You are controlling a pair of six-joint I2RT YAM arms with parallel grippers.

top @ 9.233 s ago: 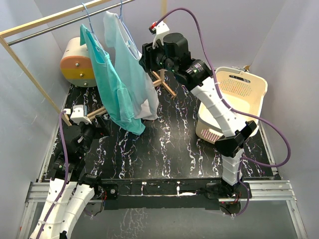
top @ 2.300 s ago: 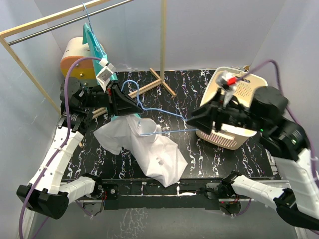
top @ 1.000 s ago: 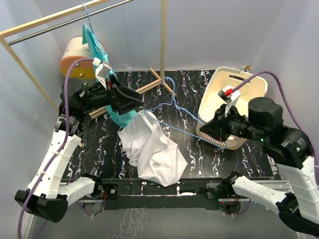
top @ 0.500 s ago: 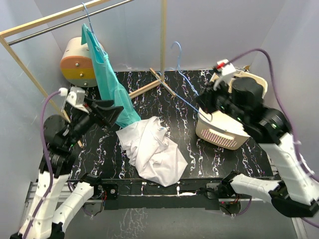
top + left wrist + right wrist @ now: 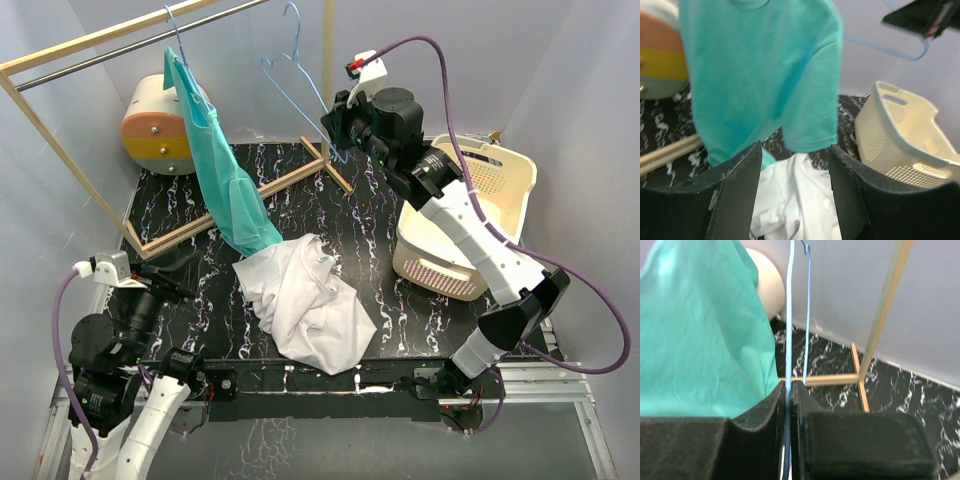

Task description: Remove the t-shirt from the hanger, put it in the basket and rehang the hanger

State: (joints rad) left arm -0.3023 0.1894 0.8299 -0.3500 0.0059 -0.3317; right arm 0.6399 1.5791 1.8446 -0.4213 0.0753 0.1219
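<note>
The white t-shirt (image 5: 305, 300) lies crumpled on the black table, off its hanger; it also shows between my left fingers (image 5: 790, 200). My right gripper (image 5: 335, 125) is raised near the rail and is shut on the bare light-blue wire hanger (image 5: 295, 75), whose wire runs up between the pads (image 5: 789, 330). My left gripper (image 5: 165, 285) is open and empty, raised at the table's left front, apart from the shirt. A teal t-shirt (image 5: 215, 160) hangs on another hanger from the rail.
A cream laundry basket (image 5: 470, 215) stands at the right. A wooden rack frame (image 5: 240, 195) with a metal rail (image 5: 130, 50) spans the back left. A round cream and orange object (image 5: 155, 125) sits at the back left.
My right arm has moved the bare hanger toward the rail. My left arm has drawn back to the front left. The white shirt stays on the table.
</note>
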